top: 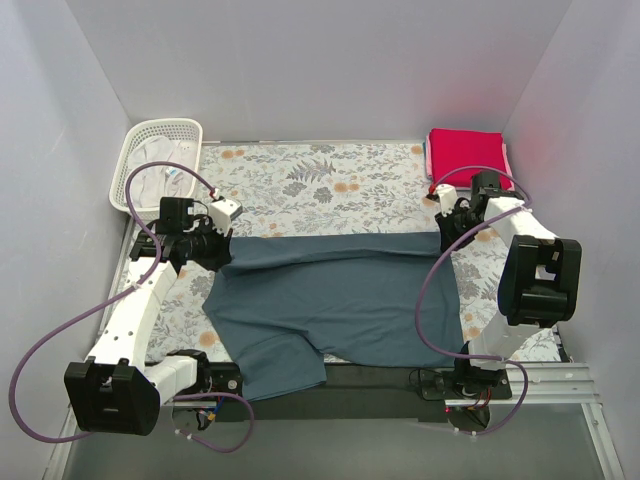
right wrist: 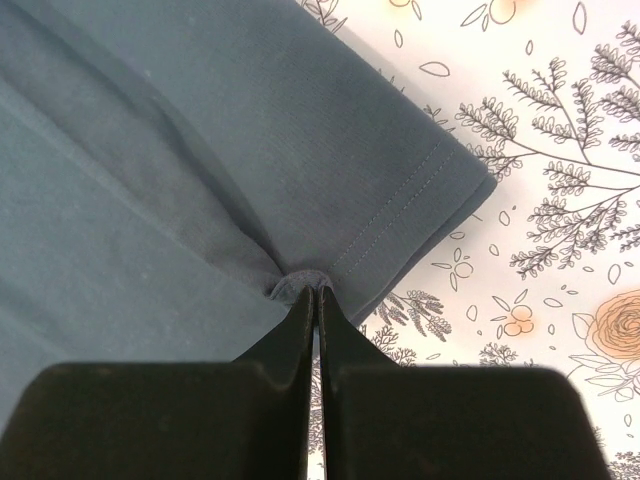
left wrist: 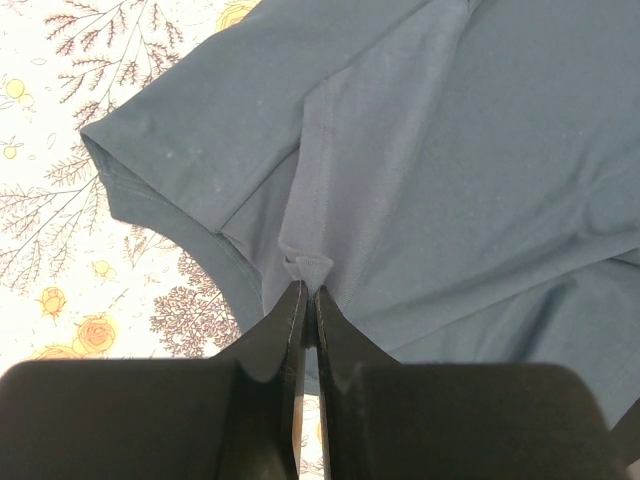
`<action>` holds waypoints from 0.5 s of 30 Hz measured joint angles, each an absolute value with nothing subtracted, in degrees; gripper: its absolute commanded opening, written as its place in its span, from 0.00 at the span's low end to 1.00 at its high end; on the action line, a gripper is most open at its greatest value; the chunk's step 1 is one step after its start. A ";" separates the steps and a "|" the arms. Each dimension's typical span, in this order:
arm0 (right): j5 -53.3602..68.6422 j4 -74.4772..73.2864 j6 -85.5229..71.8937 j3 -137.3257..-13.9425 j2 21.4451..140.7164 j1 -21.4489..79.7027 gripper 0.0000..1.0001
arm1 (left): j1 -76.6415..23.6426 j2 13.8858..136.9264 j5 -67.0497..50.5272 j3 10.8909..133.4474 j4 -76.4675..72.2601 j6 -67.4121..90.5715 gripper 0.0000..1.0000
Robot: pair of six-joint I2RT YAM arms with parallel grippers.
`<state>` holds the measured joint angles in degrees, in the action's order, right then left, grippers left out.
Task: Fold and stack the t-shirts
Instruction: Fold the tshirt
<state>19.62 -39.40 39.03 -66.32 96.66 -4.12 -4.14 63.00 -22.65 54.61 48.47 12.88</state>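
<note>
A dark slate blue t-shirt (top: 340, 300) lies spread across the floral cloth, its far edge stretched taut between both arms. My left gripper (top: 222, 250) is shut on a pinch of the shirt near a sleeve seam (left wrist: 305, 265); the sleeve (left wrist: 170, 160) hangs to the left. My right gripper (top: 447, 232) is shut on a bunched fold by the hemmed edge (right wrist: 305, 282). A folded crimson red t-shirt (top: 468, 155) sits at the back right, on top of a pale pink one (top: 429, 160) whose edge peeks out.
A white lattice basket (top: 160, 160) stands at the back left with white cloth in it. The grey-and-orange floral cloth (top: 320, 185) covers the table. Grey walls close in on three sides. The shirt's near part hangs over the table's front edge (top: 290, 370).
</note>
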 measured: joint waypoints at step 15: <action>19.16 -39.18 40.58 -63.81 96.27 -4.16 0.01 | -4.14 63.00 -21.47 54.41 49.54 9.06 0.00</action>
